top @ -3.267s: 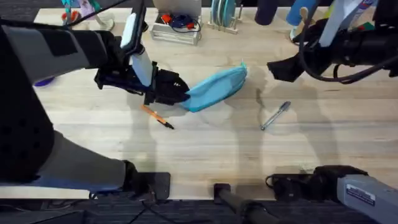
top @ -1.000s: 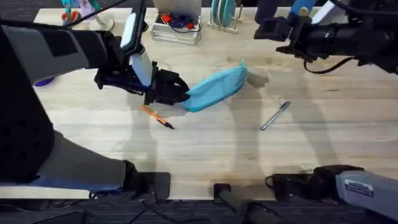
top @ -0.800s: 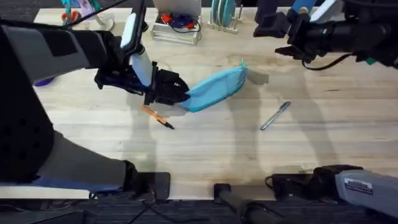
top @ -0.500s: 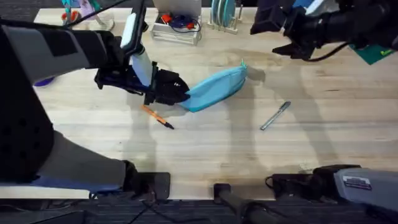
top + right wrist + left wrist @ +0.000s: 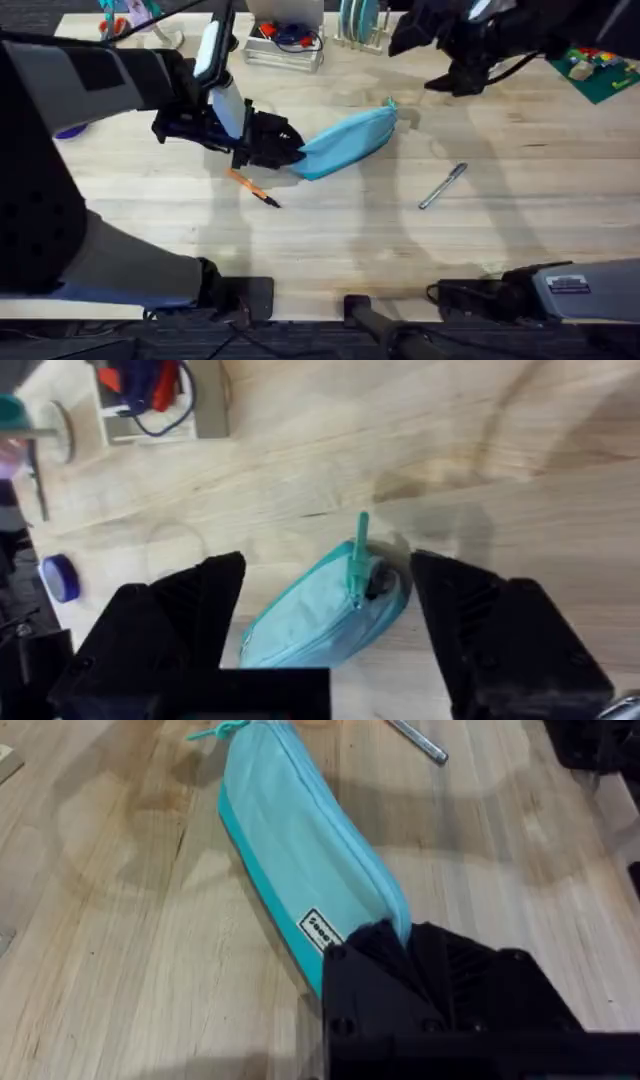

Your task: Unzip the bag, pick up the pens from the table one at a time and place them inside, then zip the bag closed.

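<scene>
Count: one bag (image 5: 345, 141), two pens, two grippers, all over one table (image 5: 340, 230).

The bag is a light blue pouch held up off the table at its near-left end. Its long axis runs diagonally in the overhead view, from a near-left end to a far-right end. The zipper line runs along that axis, and its teal pull tab (image 5: 359, 550) sits at the far-right end, sticking out past the fabric. The zipper appears closed along its visible length.

A small white label (image 5: 322, 931) is sewn on the bag's side near the left-hand end. It carries dark lettering too small to read.

The orange pen (image 5: 252, 188) lies on the table just beside the bag's near-left end, on its near side, black tip pointing away from the bag. The silver pen (image 5: 442, 186) lies well apart from the bag, to its right, roughly parallel to the bag's axis.

The left gripper (image 5: 290, 152) is clamped on the bag's near-left end, fabric pinched between the fingers.

The right gripper (image 5: 325, 635) hangs beyond the bag's far-right end, fingers spread wide apart but not yet around the pull tab and not touching it.
</scene>
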